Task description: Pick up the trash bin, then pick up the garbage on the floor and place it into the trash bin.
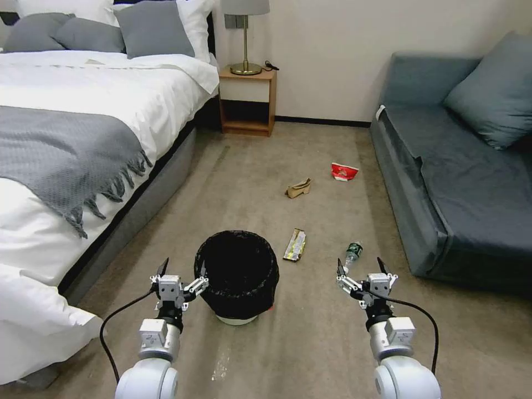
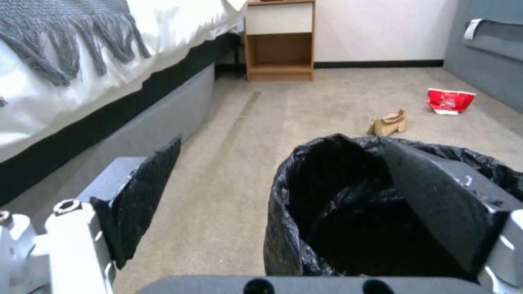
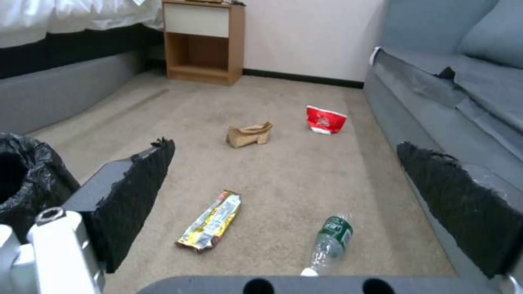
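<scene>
Both hands sit lowest in the head view: the left hand [image 1: 182, 277] is spread wide and empty just short of the near-left rim of the trash bin [image 1: 237, 277], while the right hand [image 1: 363, 271] hangs spread and empty just short of the clear bottle [image 1: 352, 252]. On the carpeted floor [image 1: 310, 343], the bin stands upright, with the foil wrapper [image 1: 295, 245] beside it and the tan carton [image 1: 298, 189] and red packet [image 1: 344, 172] farther off. Judged step: bin pickup, not yet secured; the next move calls for the left fingers to pinch the rim before lifting.
</scene>
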Motion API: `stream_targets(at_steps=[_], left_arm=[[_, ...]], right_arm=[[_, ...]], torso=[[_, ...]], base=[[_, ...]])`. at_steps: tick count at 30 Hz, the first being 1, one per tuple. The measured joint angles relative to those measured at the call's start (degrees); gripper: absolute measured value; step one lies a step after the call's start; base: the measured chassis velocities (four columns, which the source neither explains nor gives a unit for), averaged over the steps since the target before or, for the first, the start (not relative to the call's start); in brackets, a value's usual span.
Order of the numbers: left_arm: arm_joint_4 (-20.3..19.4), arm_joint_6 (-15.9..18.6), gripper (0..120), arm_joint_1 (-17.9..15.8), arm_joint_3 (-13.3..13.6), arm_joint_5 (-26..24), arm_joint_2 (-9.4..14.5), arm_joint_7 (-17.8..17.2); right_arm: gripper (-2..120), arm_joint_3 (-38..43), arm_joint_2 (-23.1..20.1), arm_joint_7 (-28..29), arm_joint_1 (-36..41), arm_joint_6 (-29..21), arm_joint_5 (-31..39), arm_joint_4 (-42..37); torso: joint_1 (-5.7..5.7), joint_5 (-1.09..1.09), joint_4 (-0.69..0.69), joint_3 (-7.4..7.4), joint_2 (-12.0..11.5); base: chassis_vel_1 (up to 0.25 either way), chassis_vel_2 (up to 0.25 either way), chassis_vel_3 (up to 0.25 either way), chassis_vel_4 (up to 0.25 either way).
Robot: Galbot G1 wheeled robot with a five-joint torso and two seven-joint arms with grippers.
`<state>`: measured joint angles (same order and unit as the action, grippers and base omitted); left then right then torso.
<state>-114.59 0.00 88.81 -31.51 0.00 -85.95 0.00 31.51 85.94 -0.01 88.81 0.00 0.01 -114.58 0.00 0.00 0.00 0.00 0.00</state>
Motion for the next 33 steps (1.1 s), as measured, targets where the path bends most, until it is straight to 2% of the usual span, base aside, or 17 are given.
stream_targets(at_steps=[27, 32, 33], left_arm=[[0.0, 0.0, 100, 0.0, 0.0, 0.0, 0.0, 0.0], [-1.3, 1.0, 100, 0.8, 0.1, -0.7, 0.0, -0.7], [-2.5, 1.6, 100, 1.7, 0.1, -1.2, 0.0, -1.3]], right_arm=[[100, 0.0, 0.0, 0.0, 0.0, 0.0, 0.0, 0.0], [100, 0.0, 0.2, 0.1, 0.6, -1.0, 0.3, -1.2], [100, 0.1, 0.5, 0.5, 2.0, -3.1, 0.9, -3.6]], torso=[[0.0, 0.0, 0.0, 0.0, 0.0], [0.0, 0.0, 0.0, 0.0, 0.0], [0.0, 0.03, 0.04, 0.0, 0.0]], base=[[0.0, 0.0, 0.0, 0.0], [0.0, 0.0, 0.0, 0.0], [0.0, 0.0, 0.0, 0.0]])
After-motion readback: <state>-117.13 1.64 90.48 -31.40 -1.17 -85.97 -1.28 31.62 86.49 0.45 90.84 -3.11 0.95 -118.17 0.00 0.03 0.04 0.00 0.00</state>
